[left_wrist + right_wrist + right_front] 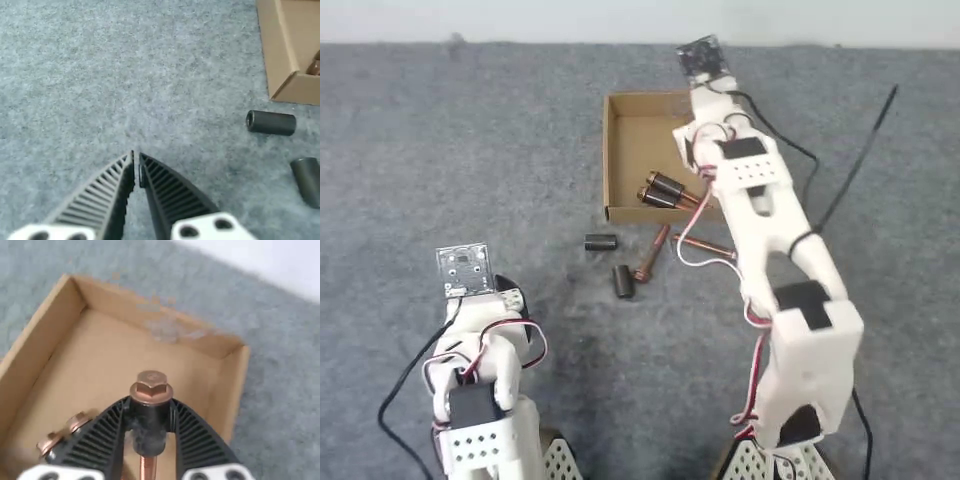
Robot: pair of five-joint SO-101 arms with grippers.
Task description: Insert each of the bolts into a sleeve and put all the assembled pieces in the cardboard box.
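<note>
- The right end effector [148, 412] is clamped on an assembled piece [150, 390]. The black sleeve is squeezed between the ribbed fingers [107, 435], the copper hex head pokes out past the tips, and the threaded shank runs back between them.
- That piece hangs above the cardboard box [40, 355], over its bare floor and not touching it.
- Down in the box, two finished pieces [662, 190] lie side by side, up against the 6 o'clock wall in the high view.
- Outside, just past that wall, a loose bolt [651, 253] lies tilted on the table [470, 150].
- At its 3 o'clock there's a second bolt [705, 245], lying almost level, with its far end tucked under the right arm [790, 260].
- Now the sleeves: a loose sleeve [601, 242] lies on its side at 9 o'clock of the tilted bolt, near the box's corner.
- A second sleeve [623, 281] sits at 7 o'clock of that bolt, just beside its head. I can't tell whether they touch.
- Over at 7 o'clock on the table, the left end effector [135, 160] has its fingers together with nothing between them. It is low over the grey surface and well apart from the box, with both sleeves off at its 2 to 3 o'clock.
</note>
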